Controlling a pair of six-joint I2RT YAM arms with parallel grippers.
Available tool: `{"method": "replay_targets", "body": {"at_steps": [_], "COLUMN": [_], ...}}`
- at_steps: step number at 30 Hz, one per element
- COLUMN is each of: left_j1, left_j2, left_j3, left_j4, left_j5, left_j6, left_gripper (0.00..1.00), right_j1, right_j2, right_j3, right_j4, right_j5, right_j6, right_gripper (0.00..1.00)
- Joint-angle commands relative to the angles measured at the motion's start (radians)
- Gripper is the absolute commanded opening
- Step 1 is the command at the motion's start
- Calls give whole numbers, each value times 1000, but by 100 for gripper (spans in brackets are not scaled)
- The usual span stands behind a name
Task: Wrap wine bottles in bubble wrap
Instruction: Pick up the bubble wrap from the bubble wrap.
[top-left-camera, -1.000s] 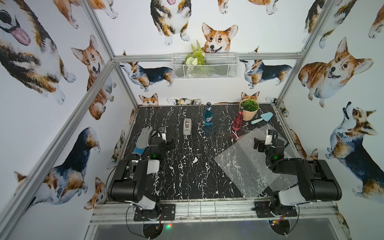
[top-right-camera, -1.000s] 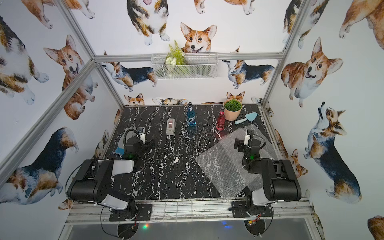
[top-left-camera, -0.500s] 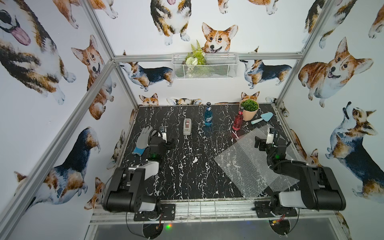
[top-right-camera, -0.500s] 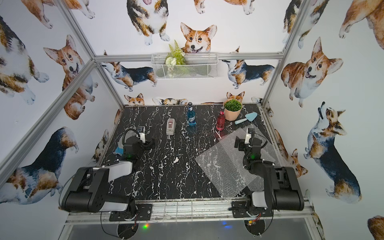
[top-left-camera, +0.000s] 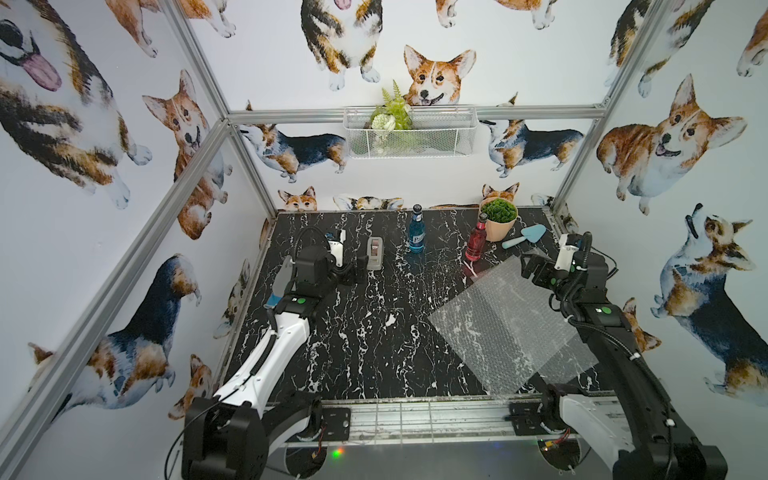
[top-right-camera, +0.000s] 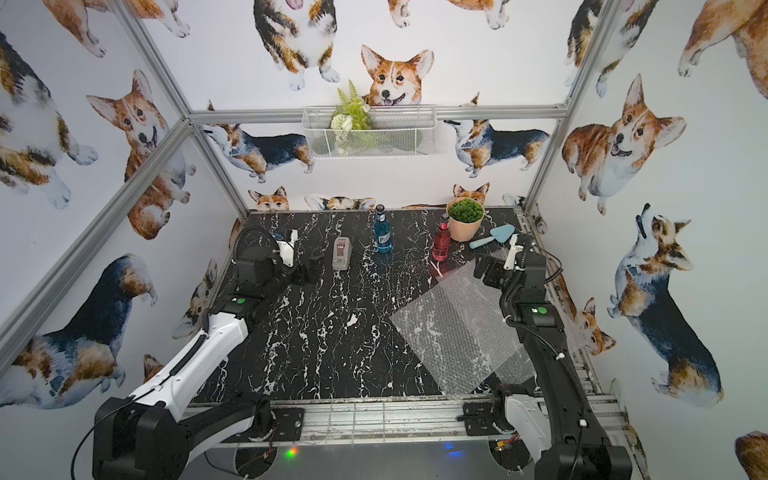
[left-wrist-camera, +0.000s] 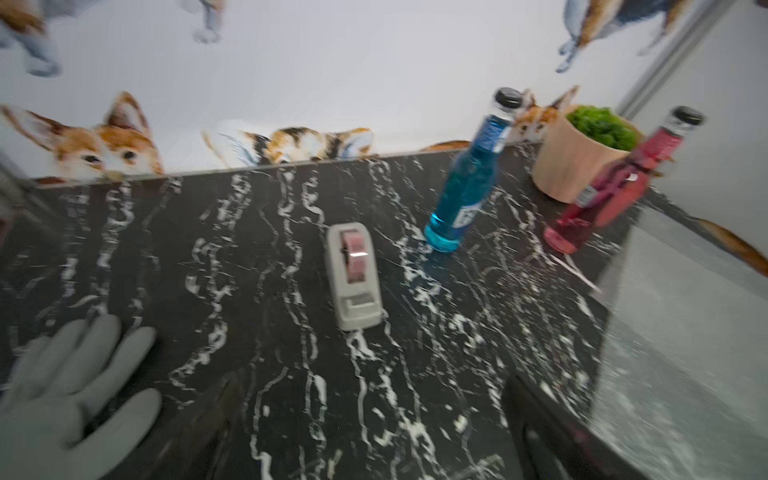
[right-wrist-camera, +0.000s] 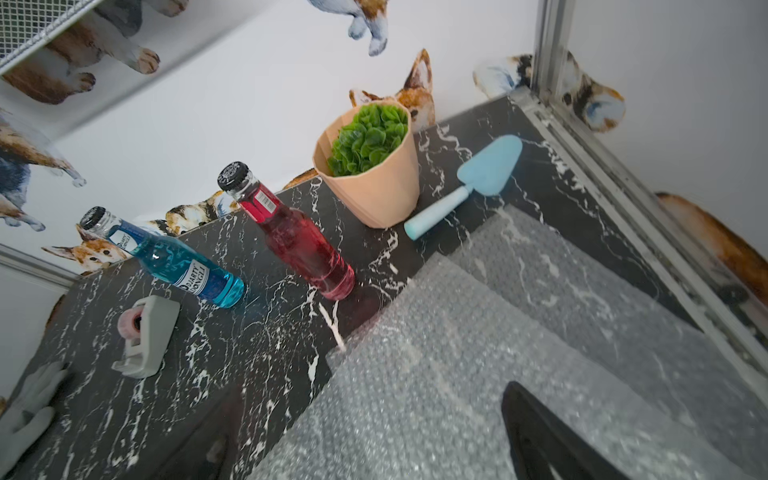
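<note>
As both arms have stretched forward from their folded rest, the left hand (top-left-camera: 351, 271) and right hand (top-left-camera: 530, 268) hang wide open, empty. The translucent blue glass bottle (top-left-camera: 417, 237) and red-pink glass bottle (top-left-camera: 476, 246) stand untouched at the back of the black marble tabletop (top-left-camera: 365, 332), near the clear bubble-wrap sheets (top-left-camera: 507, 324): wrapping has barely begun.

Toward the back of the table (top-left-camera: 365, 332) we find, left to right, the tape dispenser (top-left-camera: 375, 252), the left bottle (top-left-camera: 417, 237), the right bottle (top-left-camera: 476, 243), the plant pot (top-left-camera: 498, 226) and the trowel (top-left-camera: 524, 237). In front of these, at right, lies the bubble wrap (top-left-camera: 507, 324); the glove (top-left-camera: 282, 278) lies far left.
</note>
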Motion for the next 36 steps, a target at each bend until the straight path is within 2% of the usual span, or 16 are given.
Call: {"method": "replay_targets", "body": {"at_steps": [1,2,4,7,9,11,13,18,21,26,30,36], "left_j1": [-58,-74,-101,-144,-169,-193,-214,-242,-244,-244,-244,-244], "left_j2": [3,8,17,25,32,43,50,65,85,102,117,126], "left_j3": [67,73,81,89,92,87,78,54,47,44,16,4], "left_j4": [-250,-270,-290,-290,-275,-235,-195,-144,-137,-132,-90,-78], "left_j5": [216,248,288,326,348,386,392,374,372,369,396,397], "left_j6": [-69,-78,-100,-129,-155,-192,-218,-237,-231,-222,-253,-256], "left_gripper": [100,100,99,98,98,97,97,97,97,97,97,97], "right_j1": [-12,-43,-146,-306,-318,-318,-318,-301,-246,-160,-84,-54], "right_j2": [-37,-35,-21,28,76,142,231,430,551,735,882,1072], "right_j3": [58,64,59,48,61,75,103,205,259,349,487,637], "right_j4": [-445,-482,-507,-480,-451,-407,-378,-345,-316,-249,-286,-316], "right_j5": [94,77,-37,-216,-214,-223,-212,-178,-154,-144,-54,-3], "right_j6": [114,116,123,154,176,202,199,162,161,239,251,271], "right_gripper": [100,100,99,90,88,85,77,76,77,75,77,79]}}
